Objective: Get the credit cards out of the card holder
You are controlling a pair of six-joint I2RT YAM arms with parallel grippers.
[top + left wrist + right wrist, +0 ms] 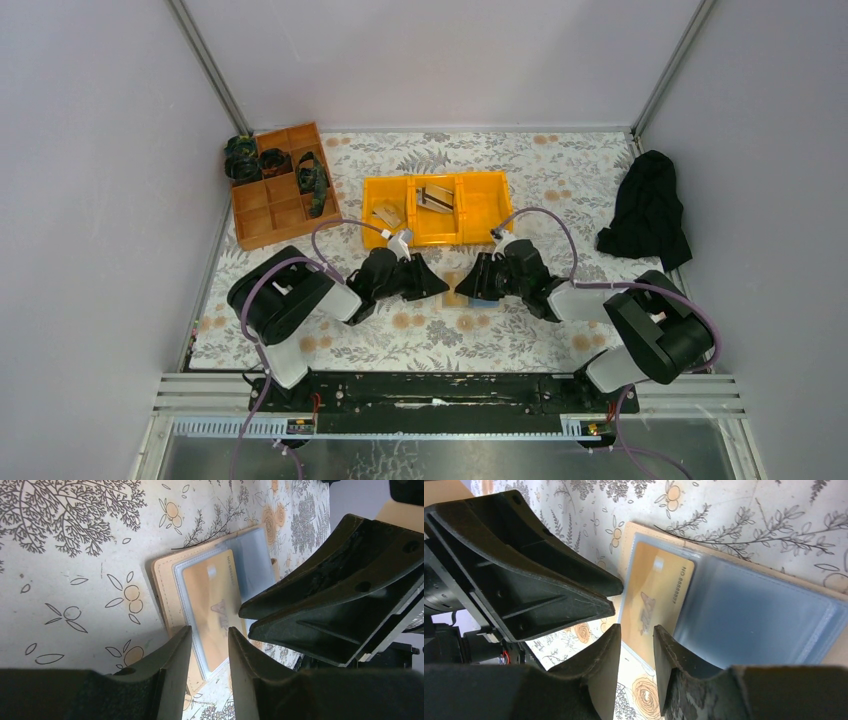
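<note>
The card holder [165,587] lies open on the floral mat, tan with pale blue-grey translucent sleeves [754,610]. A tan credit card [210,600] sits in the left sleeve; it also shows in the right wrist view [651,597]. My left gripper [209,636] is open by a narrow gap, its tips just above the card's near end. My right gripper [636,630] is also narrowly open, tips over the same card from the opposite side. In the top view both grippers [440,283] [468,282] meet over the holder [457,298], mostly hiding it.
A yellow three-compartment bin [480,205] behind the grippers holds several cards [386,215] [437,195]. An orange-brown divided tray [270,195] with dark items stands at back left. A black cloth [650,205] lies at the right edge.
</note>
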